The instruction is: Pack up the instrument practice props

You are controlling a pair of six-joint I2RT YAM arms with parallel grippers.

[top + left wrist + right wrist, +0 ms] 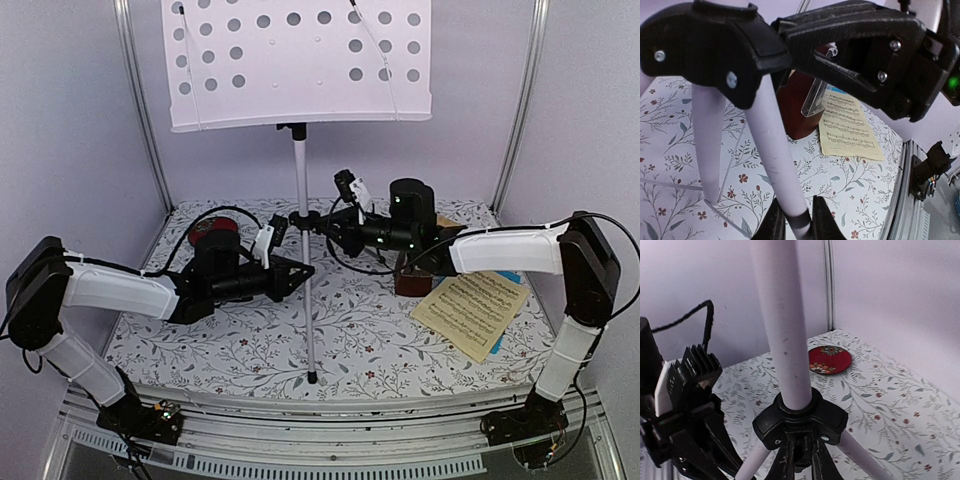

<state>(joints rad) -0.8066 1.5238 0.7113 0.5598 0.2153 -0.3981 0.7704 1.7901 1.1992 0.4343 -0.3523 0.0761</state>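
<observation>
Left pincer (pixel 797 222) is clenched on a white tube of the tripod music stand (pixel 300 60), a little way down from its black hub (pixel 800 422). The right pincer (pixel 800 465) is pinched onto the underside of that hub. The stand rises from the floral worktop (pixel 380 350), its perforated white desk high above both arms and one foot near the front edge. Right of the pole, the dark brown metronome (pixel 410 280) sits just beside the cream music sheet (pixel 470 310), which lies over a blue sheet (pixel 508 277). At the back left rests a red floral dish (pixel 830 360).
</observation>
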